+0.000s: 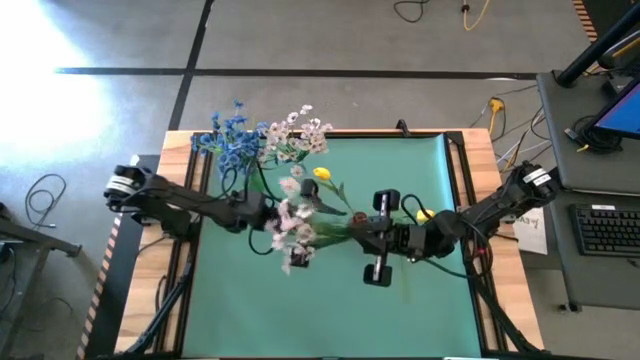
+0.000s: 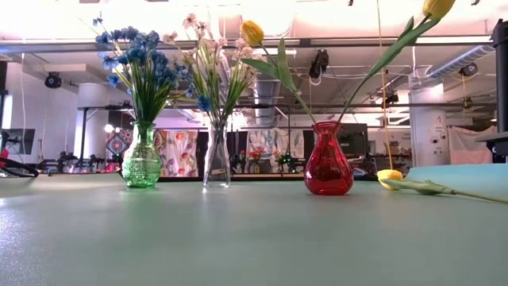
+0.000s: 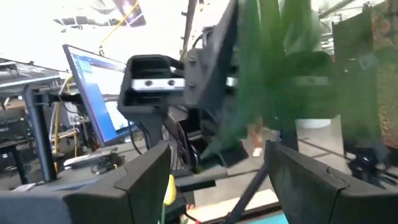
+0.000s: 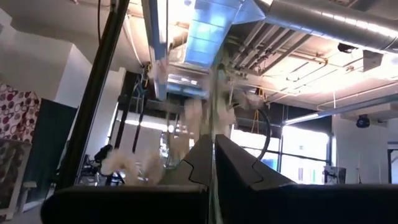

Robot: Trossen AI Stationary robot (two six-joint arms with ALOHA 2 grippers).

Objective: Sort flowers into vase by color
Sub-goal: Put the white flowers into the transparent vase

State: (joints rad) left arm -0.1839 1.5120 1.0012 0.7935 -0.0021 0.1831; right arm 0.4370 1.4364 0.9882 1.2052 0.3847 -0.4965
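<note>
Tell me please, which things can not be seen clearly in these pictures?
- Left gripper, high view: the pink-white spray hides its lower fingertip; in the left wrist view blurred green leaves hide any contact.
- Green and clear vases, high view: blossoms cover them.
- Second yellow tulip, low view: cut by the top edge.
- Both grippers: outside the low view.

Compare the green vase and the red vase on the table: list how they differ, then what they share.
The green vase holds blue flowers; the red vase holds yellow tulips. The green vase has a bumpy, textured surface; the red vase looks smooth. The green vase's stems stand bunched; the red vase's two stems splay wide apart. Both are see-through, round-bellied and upright on the table.
</note>
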